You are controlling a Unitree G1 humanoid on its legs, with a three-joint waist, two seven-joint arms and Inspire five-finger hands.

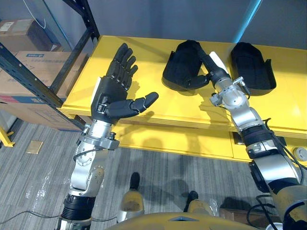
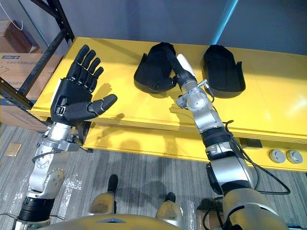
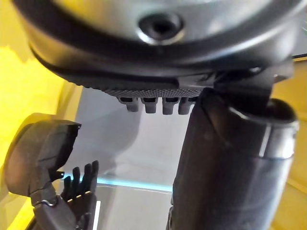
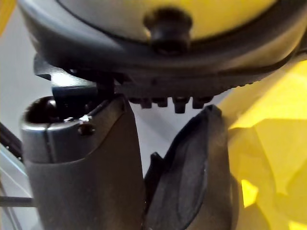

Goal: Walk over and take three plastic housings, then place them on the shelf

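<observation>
- Left robot hand [image 1: 115, 93] is raised nearest the head camera, palm facing inward, above the left end of the desk, with fingers straight and spread, thumb out to the side, holding nothing.
- Right robot hand [image 1: 218, 72] reaches forward over the desk and rests on the right edge of the left plastic housing; I cannot tell whether it is clamped on it or merely touching.
- Yellow desk [image 1: 158, 105] carries both black housings towards its far side.
- Left plastic housing [image 1: 182, 62] lies hollow side up near the middle of the desk.
- Right plastic housing [image 1: 252, 67] lies just beside it, apart from it, also hollow side up and untouched.
- Dark metal rack [image 1: 29, 79] stands at the desk's left end, with cardboard boxes [image 1: 33, 62] behind it.
</observation>
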